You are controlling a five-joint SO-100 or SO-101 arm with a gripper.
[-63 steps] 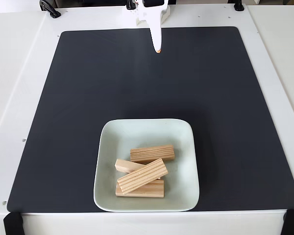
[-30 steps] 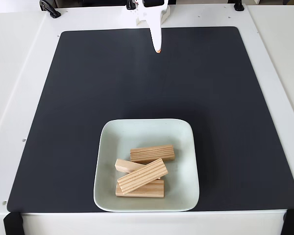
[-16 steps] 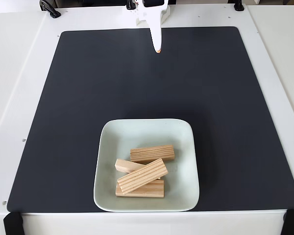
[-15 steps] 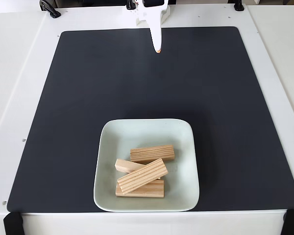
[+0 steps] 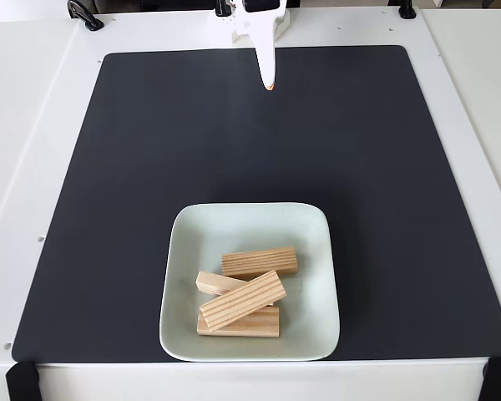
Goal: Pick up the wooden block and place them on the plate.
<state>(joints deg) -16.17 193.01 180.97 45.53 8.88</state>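
end effector (image 5: 269, 82) closed, empty, pointing down at the mat's (image 5: 134, 167) far edge.

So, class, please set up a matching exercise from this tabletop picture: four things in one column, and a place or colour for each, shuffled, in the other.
Things:
1. gripper
2. plate
3. wooden blocks
4. mat

Descriptions:
A. black, covering most of the table
B. piled together in the dish
C. pale mint green, at the mat's near edge
D. white, at the far edge of the mat

Pairs: 1-D, 2-C, 3-B, 4-A
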